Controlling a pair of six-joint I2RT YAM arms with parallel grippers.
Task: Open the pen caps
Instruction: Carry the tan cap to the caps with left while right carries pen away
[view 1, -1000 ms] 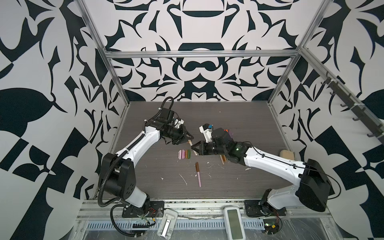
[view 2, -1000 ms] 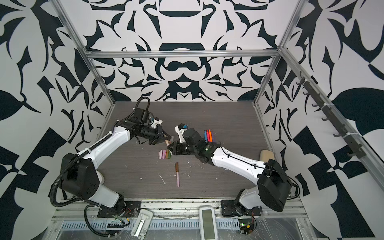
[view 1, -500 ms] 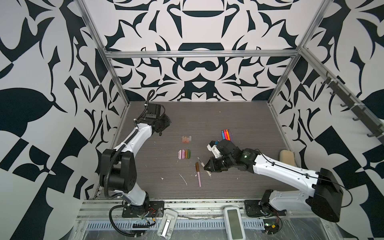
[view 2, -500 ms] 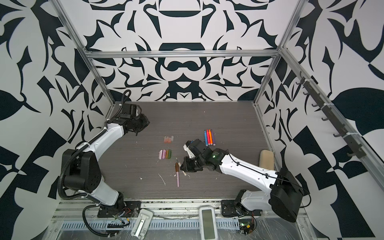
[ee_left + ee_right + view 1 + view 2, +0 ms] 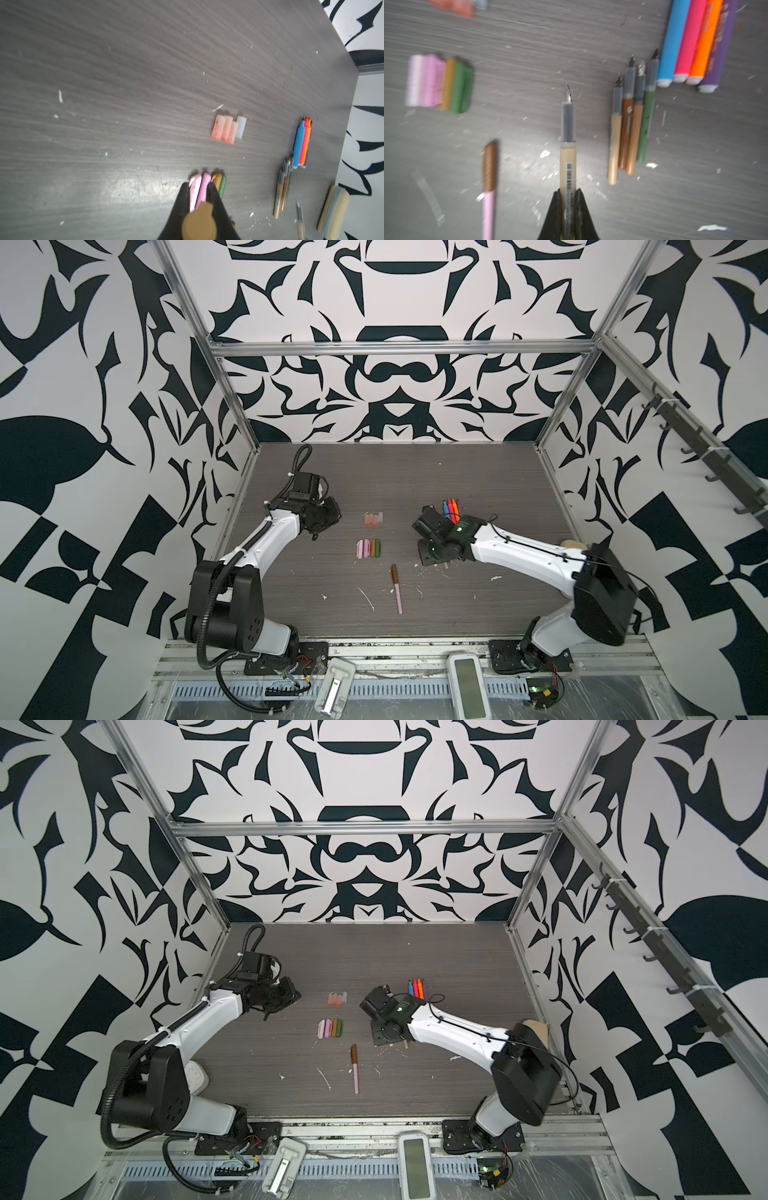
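- Step in hand: uncapping of one tan pen, which I judge done. Its nib is bare and cap and body are apart, one in each of my pincers.
- Left pincer: closed narrow on the tan cap, which is gripped end-on. It sits left of centre in both top views.
- Right pincer: closed narrow on the tail of the tan pen, with the grey section and nib jutting ahead. It sits just right of centre in the top left view and at the centre in the top right view. I cannot tell whether the pen touches the table.
- Caps already off: four coloured caps in a row at centre, and translucent caps just above them.
- Pens already open: slim pens side by side, with bright markers beside them, upper right of centre.
- Pen left capped: one pink pen wearing a brown cap, alone at lower centre among white flecks.
- Next move, as I judge it: lay the tan cap beside the coloured caps and the tan pen beside the slim pens. Then both pincers need to open for the pink pen.
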